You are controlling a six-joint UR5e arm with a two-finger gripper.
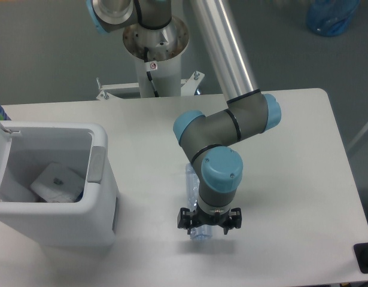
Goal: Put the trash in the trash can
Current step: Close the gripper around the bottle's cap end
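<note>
The gripper [208, 222] is lowered straight down over the bottle [194, 192], which lies on the white table [291, 179] right of the bin [99, 197]. The fingers are seen spread on either side of the bottle's near end; it is not gripped. The bottle's middle is hidden by the wrist. The carton [57, 182] lies inside the bin, whose lid is flipped open at left.

Even, bright overhead light. Soft shadows under gripper [208, 222] and beside trash can [58, 230]. Slightly soft focus overall, mild glare on table [291, 149].
</note>
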